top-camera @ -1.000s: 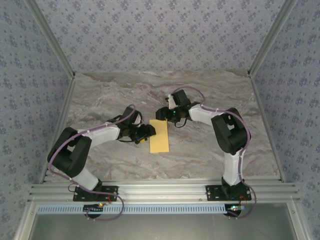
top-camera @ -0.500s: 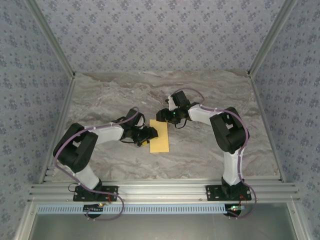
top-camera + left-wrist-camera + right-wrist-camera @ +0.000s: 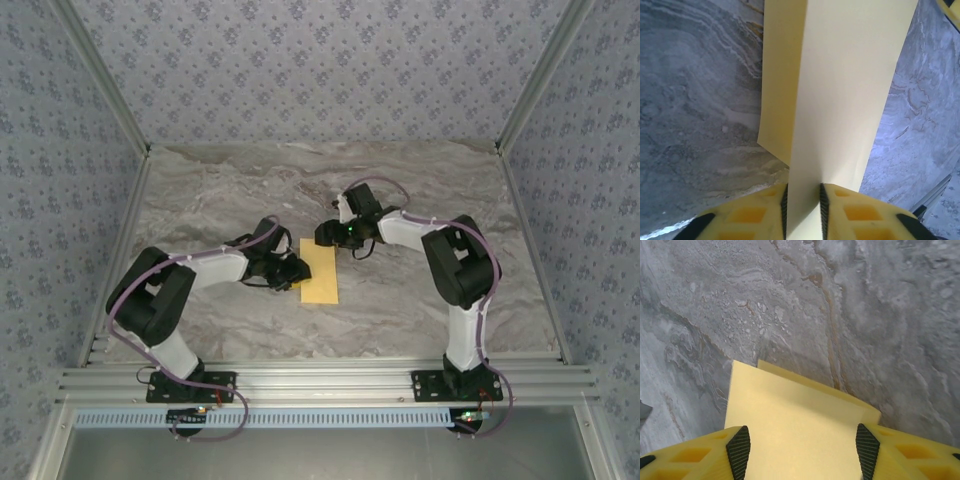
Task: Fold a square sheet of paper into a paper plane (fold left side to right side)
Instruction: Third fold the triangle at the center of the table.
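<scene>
Left gripper [image 3: 803, 202]: nearly closed, pinching the square sheet of paper [image 3: 840, 75] at lower centre | right gripper [image 3: 803, 452]: jaws wide apart over sheet, holding nothing

Folded yellow paper [image 3: 790, 410] between spread fingers [image 3: 738, 450] of right gripper [image 3: 802, 447], lying on grey marble table [image 3: 865, 315]
</scene>
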Tool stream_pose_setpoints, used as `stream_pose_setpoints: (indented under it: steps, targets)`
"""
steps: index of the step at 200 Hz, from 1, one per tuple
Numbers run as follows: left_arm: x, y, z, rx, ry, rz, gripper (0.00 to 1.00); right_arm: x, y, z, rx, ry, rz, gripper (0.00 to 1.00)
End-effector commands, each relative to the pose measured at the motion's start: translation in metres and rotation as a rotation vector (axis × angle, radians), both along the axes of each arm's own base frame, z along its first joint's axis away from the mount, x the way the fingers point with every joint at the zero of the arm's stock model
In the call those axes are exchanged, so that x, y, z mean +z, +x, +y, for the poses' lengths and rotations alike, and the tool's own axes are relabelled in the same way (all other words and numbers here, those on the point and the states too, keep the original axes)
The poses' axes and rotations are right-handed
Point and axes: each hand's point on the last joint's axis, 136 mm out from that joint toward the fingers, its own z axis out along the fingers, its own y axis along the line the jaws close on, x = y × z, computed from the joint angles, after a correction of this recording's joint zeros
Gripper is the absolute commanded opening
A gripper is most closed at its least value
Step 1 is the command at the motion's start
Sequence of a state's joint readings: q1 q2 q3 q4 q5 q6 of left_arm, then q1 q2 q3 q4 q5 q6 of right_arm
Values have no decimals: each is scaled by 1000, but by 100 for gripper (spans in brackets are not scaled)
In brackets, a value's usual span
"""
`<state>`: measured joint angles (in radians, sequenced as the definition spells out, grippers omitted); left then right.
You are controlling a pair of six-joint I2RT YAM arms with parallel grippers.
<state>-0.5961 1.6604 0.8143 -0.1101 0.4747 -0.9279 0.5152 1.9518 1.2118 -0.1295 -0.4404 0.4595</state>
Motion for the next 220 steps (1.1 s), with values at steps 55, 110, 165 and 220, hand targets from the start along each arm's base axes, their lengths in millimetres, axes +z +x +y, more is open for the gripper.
stream_pose_setpoints:
  steps: [55,110,165,220]
  targets:
    - [20,-1,0,17,-24,-11,8,52,-70,-44,122,-157,-328,69]
    - [26,-3,-6,17,-61,20,5,55,-160,-13,359,-294,-639,85]
    - [28,-4,-10,11,-81,37,4,26,-176,29,519,-467,-715,87]
    - [28,-6,-10,4,-81,43,4,17,-163,52,529,-489,-730,69]
